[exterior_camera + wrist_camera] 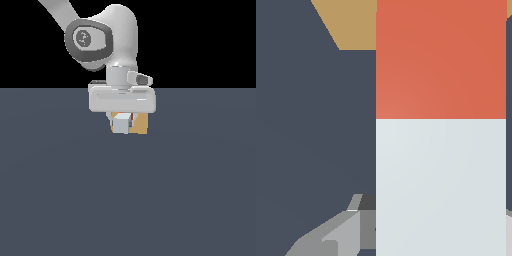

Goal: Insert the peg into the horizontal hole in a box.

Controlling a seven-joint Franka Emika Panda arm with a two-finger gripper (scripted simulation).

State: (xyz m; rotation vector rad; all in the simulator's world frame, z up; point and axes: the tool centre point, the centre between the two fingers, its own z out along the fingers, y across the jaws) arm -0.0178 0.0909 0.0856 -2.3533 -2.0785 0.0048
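Exterior view: a plain slate-blue floor (128, 200) meets a black backdrop (200, 40) (nothing more of the room shows). The gripper (122, 120) pinches the peg (441, 185) between its fingers; beyond them stands the tan box (141, 123).

Slate-blue floor (128, 200) (black backdrop (200, 40))

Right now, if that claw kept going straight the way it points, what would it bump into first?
Probably the dark floor below it, since the claw points down. It carries the peg, whose orange end faces the tan box; depth is unclear.
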